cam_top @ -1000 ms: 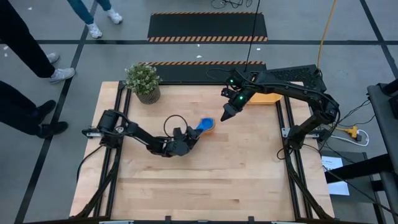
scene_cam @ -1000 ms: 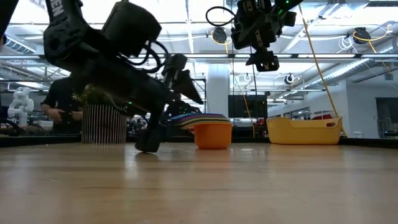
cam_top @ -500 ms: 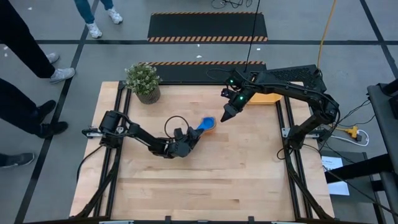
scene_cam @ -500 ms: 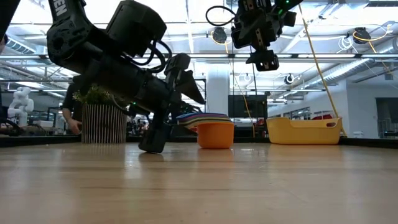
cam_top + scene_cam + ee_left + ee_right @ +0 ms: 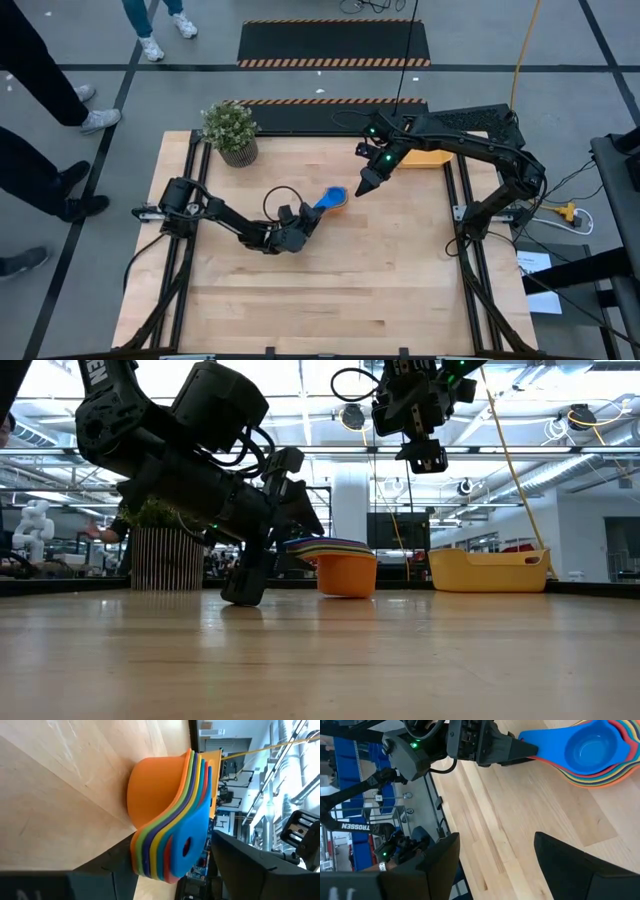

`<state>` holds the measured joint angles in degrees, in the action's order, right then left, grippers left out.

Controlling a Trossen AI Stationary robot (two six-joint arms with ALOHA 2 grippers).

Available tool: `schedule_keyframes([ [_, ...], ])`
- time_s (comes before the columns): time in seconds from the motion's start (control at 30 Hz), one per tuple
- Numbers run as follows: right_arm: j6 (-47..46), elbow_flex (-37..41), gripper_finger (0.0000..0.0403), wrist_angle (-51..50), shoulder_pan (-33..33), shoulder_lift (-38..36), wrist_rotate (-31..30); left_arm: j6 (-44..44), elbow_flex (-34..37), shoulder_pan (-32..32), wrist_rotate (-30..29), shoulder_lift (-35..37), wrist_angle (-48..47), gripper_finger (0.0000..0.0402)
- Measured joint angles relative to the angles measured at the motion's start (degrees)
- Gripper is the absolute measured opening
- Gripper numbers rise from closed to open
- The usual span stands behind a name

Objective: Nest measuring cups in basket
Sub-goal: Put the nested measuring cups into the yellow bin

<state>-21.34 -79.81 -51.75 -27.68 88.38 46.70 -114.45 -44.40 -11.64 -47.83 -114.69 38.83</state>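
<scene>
The measuring cups (image 5: 333, 198) stand nested in one stack on the table's middle, orange bowl (image 5: 346, 576) at the bottom and blue on top. Their handles fan out toward my left gripper (image 5: 308, 214), which is closing on them low over the wood. My right gripper (image 5: 362, 187) hangs open high above the table, just right of the stack, holding nothing. The yellow-orange basket (image 5: 488, 570) rests on its flat bottom at the far right, partly under the right arm in the high view (image 5: 432, 158). My left gripper has the stacked handles (image 5: 170, 852) between its two fingers, near their free ends. One finger (image 5: 115, 867) lies under the orange handle and the other (image 5: 250, 865) over the blue one. The fingers come nearly level from the table's left, along the handles. The orange bowl stays on the table.
A potted green plant (image 5: 230, 130) stands at the table's far left corner. People's legs (image 5: 40, 100) show on the floor left of the table. Bare wood (image 5: 330, 290) stretches across the near half.
My left gripper has narrowed its fingers onto the handle stack; in the low view the upper finger has come down toward the handles. The stack still rests on the table. My right arm has kept still.
</scene>
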Motion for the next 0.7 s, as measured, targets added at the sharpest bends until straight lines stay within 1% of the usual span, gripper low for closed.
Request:
schedule_keyframes([
  [0.17, 0.0, 0.0, 0.0249, 0.0, 0.0, 0.0, 0.0, 0.1, 0.0, 0.0, -0.3, 0.0, -0.1, 0.0221],
  [0.47, 0.2, 0.0, 0.0249, 0.0, 0.0, 0.0, 0.0, 1.1, 0.1, 0.0, -2.4, -0.1, 0.5, 0.0154],
  [0.7, 1.3, 0.0, 0.0249, -1.5, 0.0, 0.0, 0.0, 2.3, 0.1, 0.0, -2.3, 0.0, 0.6, 0.0157],
])
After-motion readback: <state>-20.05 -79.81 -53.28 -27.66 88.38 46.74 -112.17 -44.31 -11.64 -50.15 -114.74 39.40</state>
